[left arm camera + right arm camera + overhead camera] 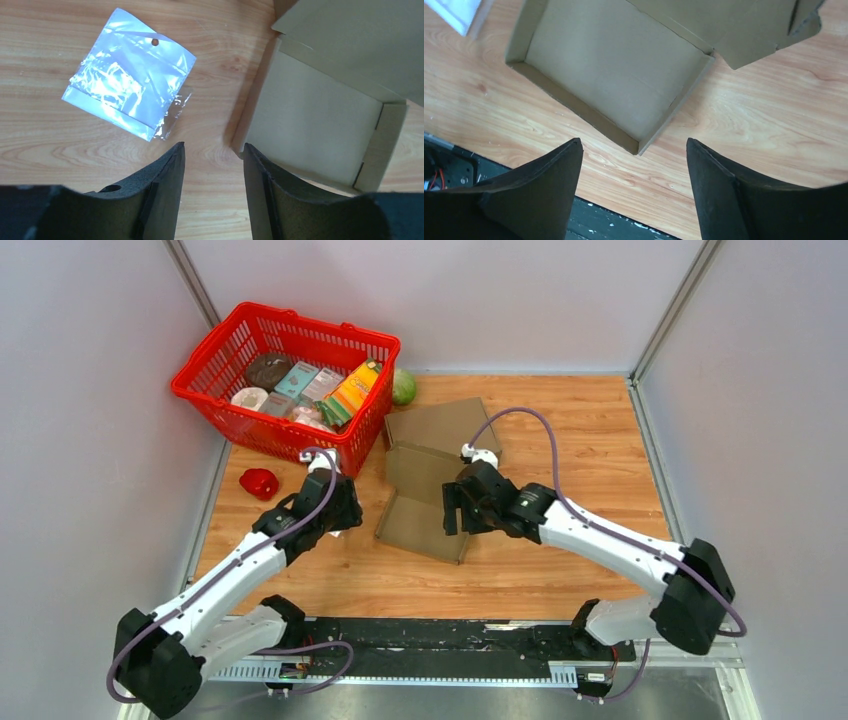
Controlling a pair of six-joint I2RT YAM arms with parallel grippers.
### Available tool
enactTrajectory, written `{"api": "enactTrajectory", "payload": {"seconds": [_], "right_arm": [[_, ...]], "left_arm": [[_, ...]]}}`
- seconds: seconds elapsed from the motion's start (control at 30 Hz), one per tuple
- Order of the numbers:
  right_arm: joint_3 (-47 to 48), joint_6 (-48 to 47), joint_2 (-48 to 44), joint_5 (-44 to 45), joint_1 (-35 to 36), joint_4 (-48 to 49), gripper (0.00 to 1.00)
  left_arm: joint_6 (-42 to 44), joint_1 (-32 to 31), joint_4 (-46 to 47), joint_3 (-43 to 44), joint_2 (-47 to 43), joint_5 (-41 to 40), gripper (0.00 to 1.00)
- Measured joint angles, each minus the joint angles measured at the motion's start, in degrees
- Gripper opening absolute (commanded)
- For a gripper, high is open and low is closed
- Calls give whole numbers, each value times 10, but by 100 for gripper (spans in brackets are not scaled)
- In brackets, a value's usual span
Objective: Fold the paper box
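Wooden table (585,450) with paper box (412,523), red basket (268,436), plastic bag (129,82), red object (259,482), green vegetable (404,386).

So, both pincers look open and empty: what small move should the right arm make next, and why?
Probably lower the right pincer onto the paper box at its near corner, which sits between its open jaws. The tray walls stand up but the lid lies open behind, so steadying the tray first seems sensible.
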Motion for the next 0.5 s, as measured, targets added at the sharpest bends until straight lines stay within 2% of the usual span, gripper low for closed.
{"api": "enactTrajectory", "payload": {"seconds": [0.07,0.1,0.17,0.3,0.4,0.5], "right_arm": [[-20,-22,-33,-9,-2,2,86],[-27,-31,-44,-18,-2,8,86],[-36,-45,-54,-36,-1,24,86],[-34,-59,-43,-64,3,62,86],[-29,-70,-33,-74,5,77,86],[-28,-82,-33,-75,5,83,86]], "left_arm": [[-2,15,3,0,7,-3,56],[-8,21,-1,0,7,-14,61],[-16,28,-9,0,0,-39,65],[-28,70,-18,-1,-6,-55,65],[-26,147,-44,24,65,-39,64],[-25,175,-57,44,148,-45,61]]}}
